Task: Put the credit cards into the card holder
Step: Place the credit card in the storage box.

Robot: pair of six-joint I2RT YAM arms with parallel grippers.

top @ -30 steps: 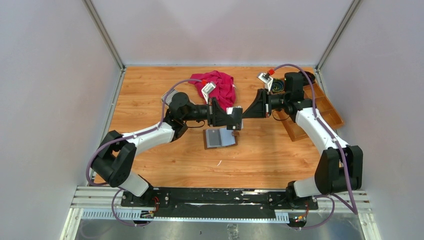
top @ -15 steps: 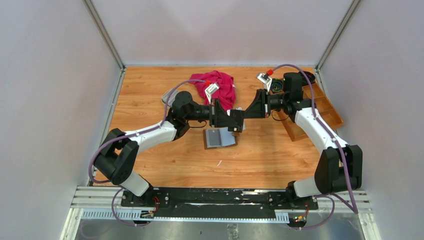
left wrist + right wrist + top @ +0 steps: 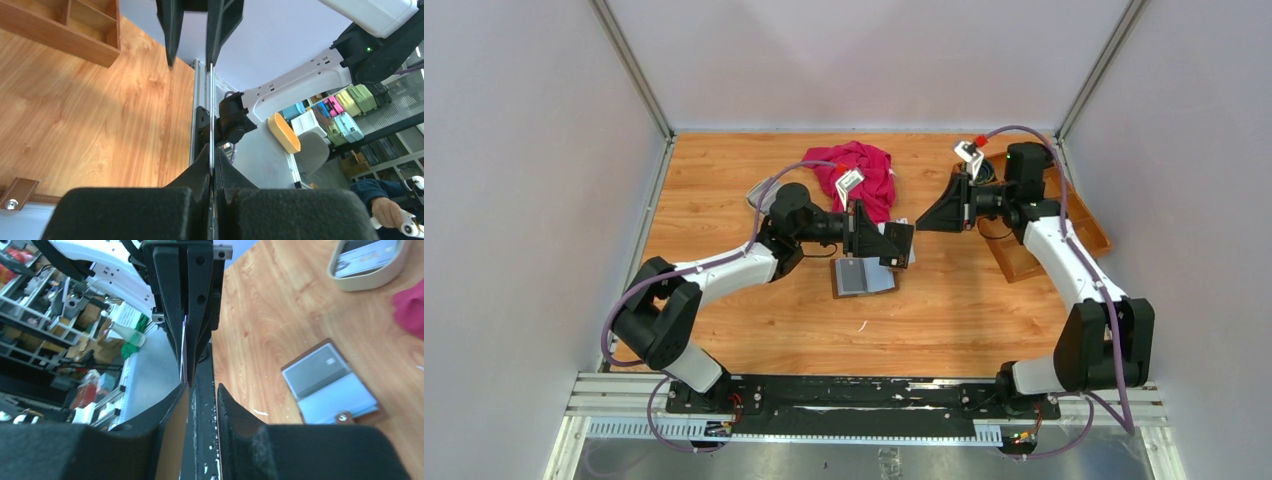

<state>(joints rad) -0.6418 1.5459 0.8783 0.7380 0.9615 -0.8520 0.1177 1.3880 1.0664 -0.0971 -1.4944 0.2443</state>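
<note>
Left tool (image 3: 211, 152) pinches a card (image 3: 211, 100) on edge; holder (image 3: 862, 276) lies open on the worktop (image 3: 724, 200) just below it, farther from my spread right tool (image 3: 922, 221), so left is nearer

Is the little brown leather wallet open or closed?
Open. The small brown leather card holder lies spread flat on the wooden table, with its grey inner lining facing up; the right wrist view shows this too.
</note>
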